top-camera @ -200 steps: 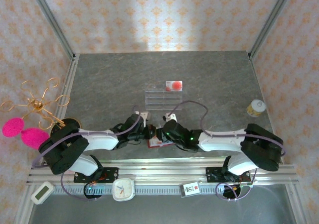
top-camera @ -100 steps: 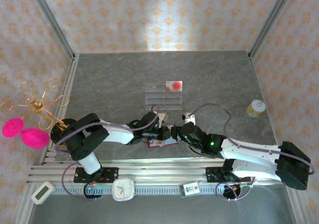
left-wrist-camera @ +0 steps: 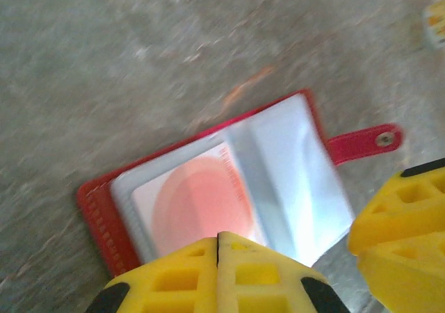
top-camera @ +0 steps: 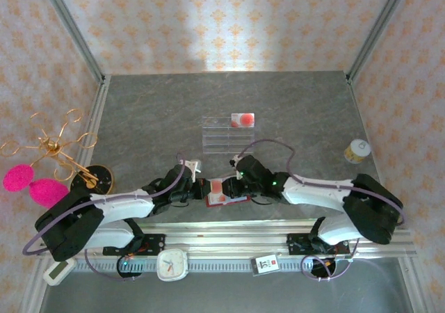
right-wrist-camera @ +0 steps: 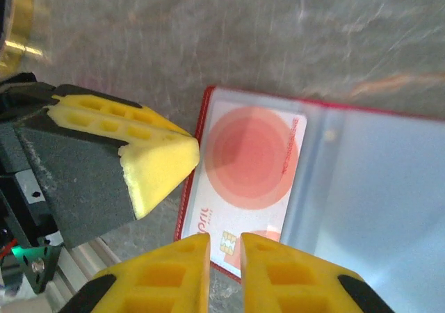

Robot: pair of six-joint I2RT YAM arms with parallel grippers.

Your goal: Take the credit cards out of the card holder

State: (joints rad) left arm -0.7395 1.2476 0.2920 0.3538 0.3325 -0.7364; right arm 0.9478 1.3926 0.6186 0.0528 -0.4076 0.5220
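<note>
Both arms lay low and stretched inward over the grey, marbled worktop [top-camera: 153, 118]. The left arm [top-camera: 125, 203] reached rightward and the right arm [top-camera: 316, 190] leftward, wrists tipped down so that the grippers met at the card holder [left-wrist-camera: 295, 163]. It lay open and flat near the worktop's front edge: a red book-style cover with glossy clear sleeves [right-wrist-camera: 375, 188] and a snap tab [left-wrist-camera: 365, 142] sticking out sideways. A pale credit card [right-wrist-camera: 254, 156] with a red round mark sat inside one sleeve. The left gripper [left-wrist-camera: 217, 240], with ribbed yellow pads [left-wrist-camera: 174, 275], was pressed fully closed just beside the holder's edge. The right gripper [right-wrist-camera: 224, 243] stood above the card's chip end, a thin slit showing between its fingers [right-wrist-camera: 278, 264]. Whether it pinched anything could not be told.
</note>
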